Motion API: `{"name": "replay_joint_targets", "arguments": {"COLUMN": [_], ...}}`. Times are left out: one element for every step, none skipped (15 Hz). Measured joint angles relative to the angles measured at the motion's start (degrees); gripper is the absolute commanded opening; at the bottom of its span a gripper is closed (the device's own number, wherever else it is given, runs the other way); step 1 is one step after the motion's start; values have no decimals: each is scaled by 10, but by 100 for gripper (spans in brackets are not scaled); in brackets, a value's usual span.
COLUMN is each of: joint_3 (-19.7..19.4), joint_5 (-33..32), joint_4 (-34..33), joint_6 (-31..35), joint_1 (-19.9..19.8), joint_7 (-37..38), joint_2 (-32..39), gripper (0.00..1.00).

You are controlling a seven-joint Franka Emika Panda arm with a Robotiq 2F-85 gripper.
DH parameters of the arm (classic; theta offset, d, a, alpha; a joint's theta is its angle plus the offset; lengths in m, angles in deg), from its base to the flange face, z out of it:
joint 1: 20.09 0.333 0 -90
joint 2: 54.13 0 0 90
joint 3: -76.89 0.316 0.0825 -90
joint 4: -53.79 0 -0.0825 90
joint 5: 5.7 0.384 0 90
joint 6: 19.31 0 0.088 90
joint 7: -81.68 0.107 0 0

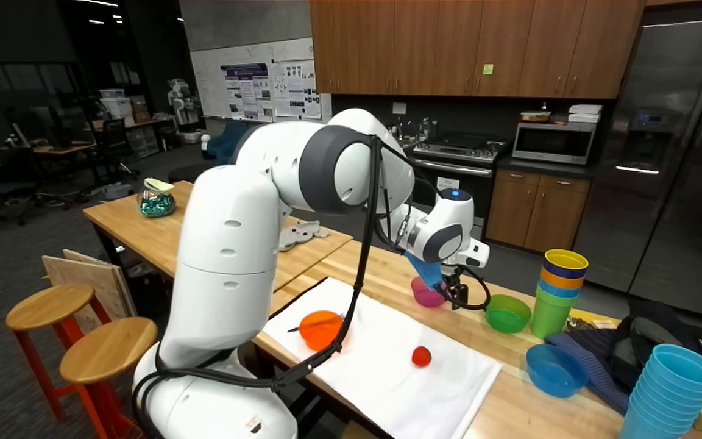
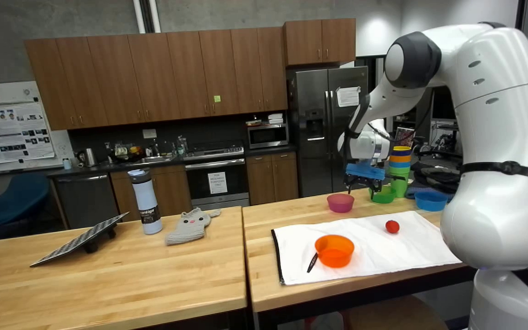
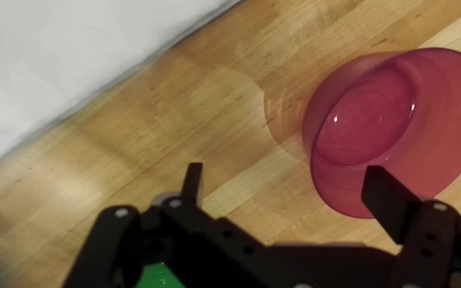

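Examiner: Where is the pink bowl [image 3: 396, 132] found?

Clerk: It is found upright on the wooden table [image 2: 260, 256], apart from the white cloth [image 2: 383, 252], with a strip of wood left between.

Examiner: In what state is the gripper [image 3: 285, 166]?

Clerk: Its fingers [image 3: 392, 204] are observed set wide apart. In the wrist view, table wood and part of the pink bowl are visible between them. One finger is seen overlapping the bowl's wall; whether contact is made cannot be determined.

Examiner: What is recorded alongside?

Clerk: In both exterior views, the gripper is seen between the pink bowl and a green bowl [image 1: 507, 314]. Just beside the green bowl, a stack of cups [image 1: 557, 297] is noted, yellow at the top and green at the bottom. A blue bowl [image 1: 556, 370] is placed near these. At the lower right of an exterior view, a stack of light-blue cups [image 1: 671, 390] is shown.

Examiner: And upon the cloth?

Clerk: An orange bowl [image 2: 335, 251] and a red ball [image 2: 392, 226] are found there, well apart. A dark pen-like item [image 2: 312, 262] is seen at the orange bowl's edge.

Examiner: Further out?

Clerk: On the adjoining table [image 2: 154, 279], a pale-blue bottle [image 2: 145, 201] and a grey knitted item [image 2: 190, 227] bearing a face are recorded. Behind, wooden cabinets [image 2: 158, 75] and a steel refrigerator [image 2: 312, 165] are seen.
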Motion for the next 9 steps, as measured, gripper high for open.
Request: {"name": "replay_joint_targets", "arguments": {"joint_3": [2, 7, 14, 25, 35, 42, 47, 50, 51], "joint_5": [5, 14, 30, 49, 68, 78, 85, 88, 91], "joint_4": [1, 2, 2, 2, 2, 2, 2, 2, 2], "joint_6": [2, 2, 0, -3, -7, -11, -15, -18, -21], "joint_1": [0, -2, -6, -12, -18, -23, -27, -29, -31], "joint_7": [-4, -13, -31, -54, -77, -93, -105, -114, -120], "joint_2": [1, 1, 2, 4, 6, 8, 9, 11, 13], "gripper": [100, 100, 100, 100, 100, 100, 100, 100, 88]}}
